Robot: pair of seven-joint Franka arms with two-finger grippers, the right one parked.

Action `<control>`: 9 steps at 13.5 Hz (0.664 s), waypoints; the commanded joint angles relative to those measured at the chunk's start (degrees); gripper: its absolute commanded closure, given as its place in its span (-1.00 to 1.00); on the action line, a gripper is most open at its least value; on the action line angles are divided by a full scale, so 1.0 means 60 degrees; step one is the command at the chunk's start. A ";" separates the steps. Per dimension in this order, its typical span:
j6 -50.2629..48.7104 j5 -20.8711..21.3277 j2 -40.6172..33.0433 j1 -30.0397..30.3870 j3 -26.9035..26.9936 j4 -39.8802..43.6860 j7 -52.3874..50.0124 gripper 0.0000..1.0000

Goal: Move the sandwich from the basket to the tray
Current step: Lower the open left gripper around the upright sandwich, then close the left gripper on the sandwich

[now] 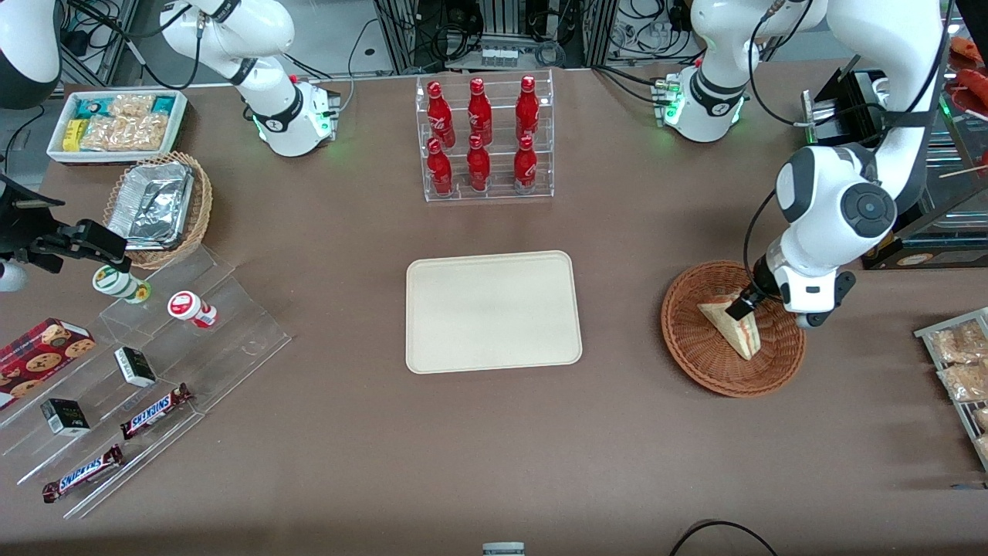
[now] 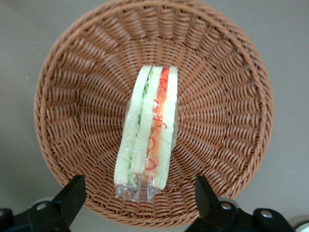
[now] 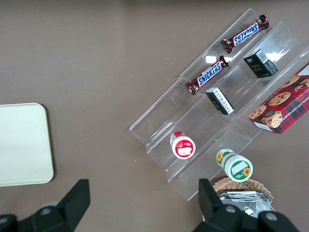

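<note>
I see the gripper hanging above the basket, fingers spread wide with the sandwich lined up between them, not touched. Sandwich lies in the basket, filling edge up. Tray sits well apart on the surface.

We see a glossy white arm with rounded segments, a dark grey disc capping its joint, black cable looping alongside, green light glowing at the base, and a black two-fingered pincer with angular tips over the basket.
</note>
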 commanded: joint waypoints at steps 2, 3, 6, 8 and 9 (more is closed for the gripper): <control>0.0525 0.0345 0.0425 -0.0087 -0.0018 0.0018 -0.0297 -1.00; 0.0569 0.0359 0.0499 -0.0087 -0.0018 0.0018 -0.0297 -1.00; 0.0599 0.0505 0.0602 -0.0087 -0.0003 -0.0011 -0.0253 -1.00; 0.0599 0.0958 0.0762 -0.0072 0.0011 -0.0011 -0.0268 -0.80; 0.0613 0.1090 0.0793 -0.0072 0.0012 -0.0011 -0.0282 -0.29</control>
